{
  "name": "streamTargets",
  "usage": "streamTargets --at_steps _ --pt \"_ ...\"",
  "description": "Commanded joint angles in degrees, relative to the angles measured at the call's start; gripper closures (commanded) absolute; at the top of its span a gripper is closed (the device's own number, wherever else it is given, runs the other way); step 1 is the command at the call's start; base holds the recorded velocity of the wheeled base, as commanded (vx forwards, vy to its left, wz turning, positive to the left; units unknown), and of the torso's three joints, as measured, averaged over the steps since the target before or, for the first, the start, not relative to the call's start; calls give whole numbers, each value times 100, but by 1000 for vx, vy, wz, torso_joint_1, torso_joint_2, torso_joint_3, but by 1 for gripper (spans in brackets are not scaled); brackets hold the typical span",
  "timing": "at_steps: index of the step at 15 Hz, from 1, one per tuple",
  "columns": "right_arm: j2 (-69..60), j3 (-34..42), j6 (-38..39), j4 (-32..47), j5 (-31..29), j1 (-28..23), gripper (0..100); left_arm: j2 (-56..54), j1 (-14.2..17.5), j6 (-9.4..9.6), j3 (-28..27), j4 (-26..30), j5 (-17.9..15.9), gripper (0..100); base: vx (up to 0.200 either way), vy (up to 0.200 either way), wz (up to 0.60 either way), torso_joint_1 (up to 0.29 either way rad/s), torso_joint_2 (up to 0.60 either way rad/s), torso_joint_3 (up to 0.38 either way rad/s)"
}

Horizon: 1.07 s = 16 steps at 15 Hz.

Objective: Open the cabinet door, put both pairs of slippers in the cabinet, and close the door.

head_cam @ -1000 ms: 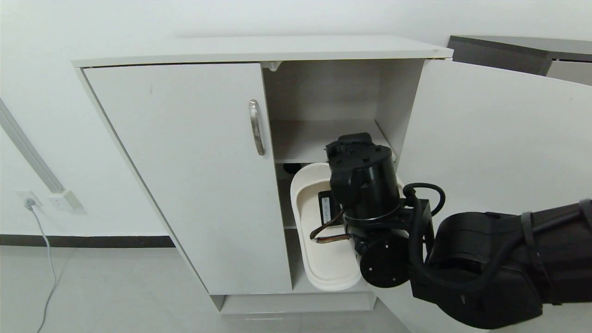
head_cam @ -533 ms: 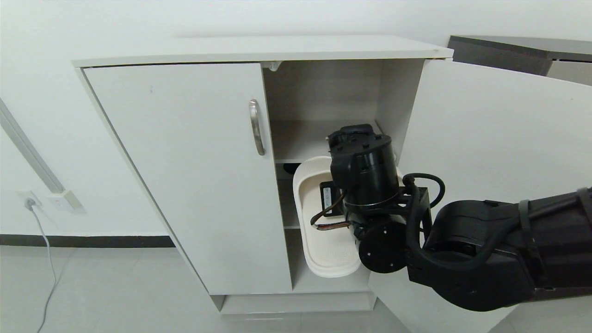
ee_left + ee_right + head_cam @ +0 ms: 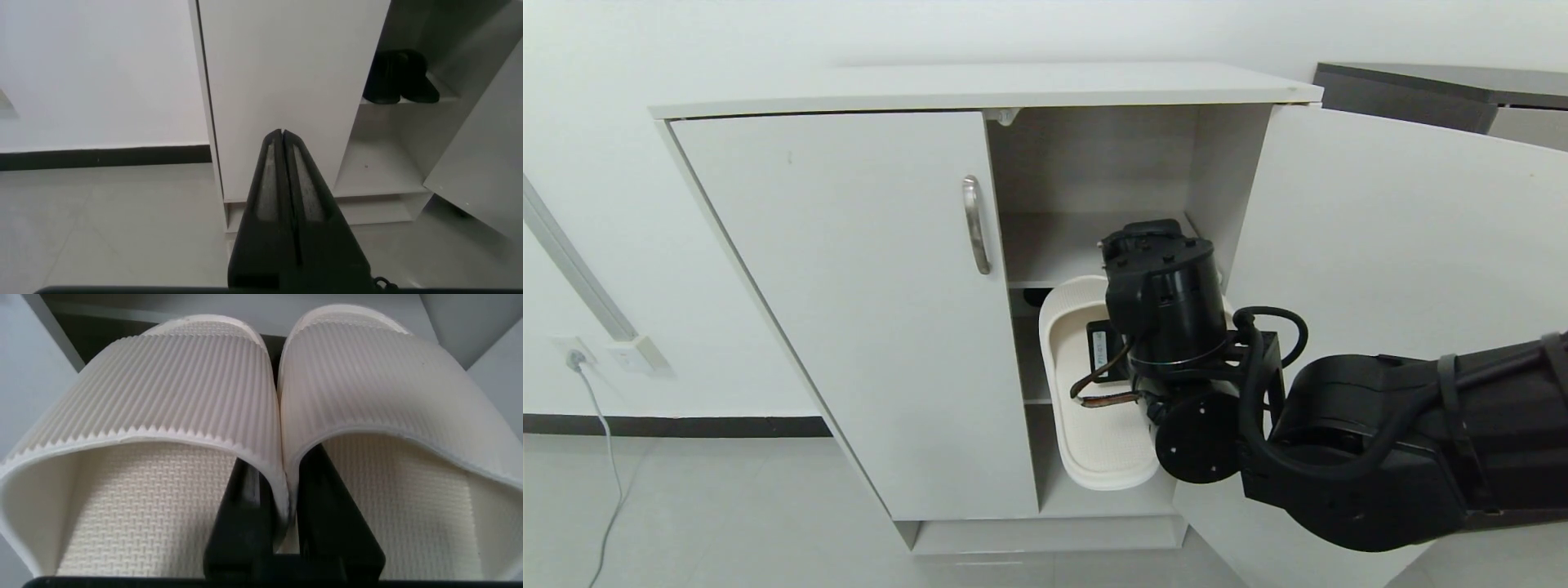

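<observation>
The cream slippers (image 3: 188, 400) are being held as a pair by the right gripper (image 3: 282, 535). Its claw is being kept narrow, clamped on the two inner strap edges where the slippers are lying side by side. In the head view the pair (image 3: 1098, 433) is being carried in the open right-hand side of the cabinet (image 3: 980, 86). The toes are being pointed up, just under the upper shelf (image 3: 1062, 245), and the heels are being left hanging low near the cabinet's bottom board. How deep inside the pair is being held cannot be told.

The right-hand door (image 3: 1380, 269) is being kept swung wide open beside the arm. The left-hand door (image 3: 849, 310) is being kept shut, its metal handle (image 3: 976, 224) standing upright near the inner edge.

The black slippers (image 3: 400, 77) are being shown on a shelf inside the open compartment, in the left wrist view. The left gripper (image 3: 282, 196) is being held back from the cabinet, above the floor (image 3: 106, 229). Its claw is being pressed fully together with nothing between the fingers.
</observation>
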State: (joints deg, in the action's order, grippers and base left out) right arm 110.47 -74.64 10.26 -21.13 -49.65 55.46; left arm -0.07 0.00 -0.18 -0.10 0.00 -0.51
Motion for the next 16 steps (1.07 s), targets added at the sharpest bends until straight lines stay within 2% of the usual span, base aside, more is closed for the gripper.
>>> streamTargets --at_steps 1,2,11,16 --pt "-26 2 2 -6 -1 0 100 7 0 1 1 0 -2 100 0 0 0 0 0 0" --pt "-26 2 2 -32 -9 9 100 7 0 1 1 0 -2 100 200 0 0 2 2 7" --pt "-122 -59 -16 -85 -36 62 100 7 0 -8 1 0 -19 100 0 0 0 0 0 0" --pt "-105 -59 -7 -120 -36 62 100 7 0 -17 1 0 -19 100 200 0 0 -2 3 5"
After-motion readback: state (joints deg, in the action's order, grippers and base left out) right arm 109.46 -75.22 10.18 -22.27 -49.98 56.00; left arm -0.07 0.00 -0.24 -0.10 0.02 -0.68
